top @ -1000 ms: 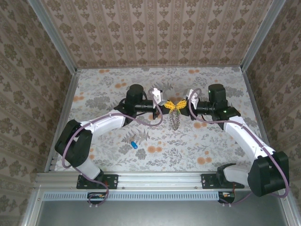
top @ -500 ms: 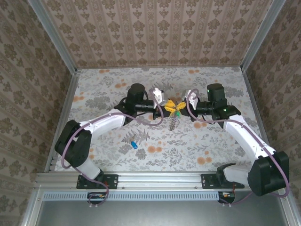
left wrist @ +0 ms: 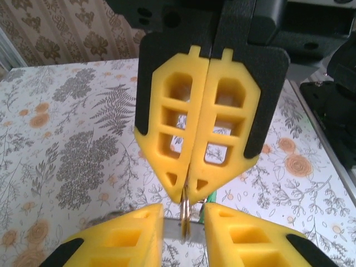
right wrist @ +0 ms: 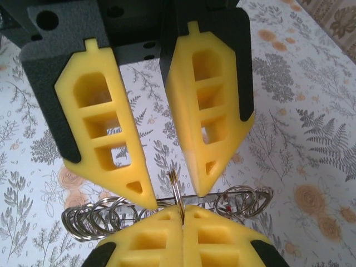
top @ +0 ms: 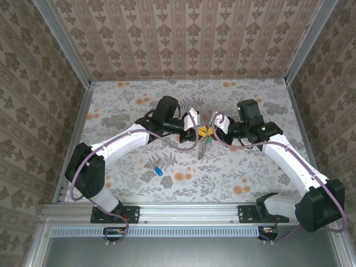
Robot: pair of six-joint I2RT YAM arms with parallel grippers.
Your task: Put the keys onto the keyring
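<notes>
Both grippers meet mid-table.
Your right gripper clamps the large thin silvery metal keyring [left wrist: 184, 209]; your left gripper straddles it, fingers [right wrist: 111, 139] apart. A small blue-headed key [top: 158, 170] lies at 7 o'clock.

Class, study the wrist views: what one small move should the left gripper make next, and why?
Probably close the left gripper on the keyring. The right gripper is shut on the ring's thin edge, while the left fingers stand open on either side of it, with a gap each side. A second grip would likely steady it for threading.
</notes>
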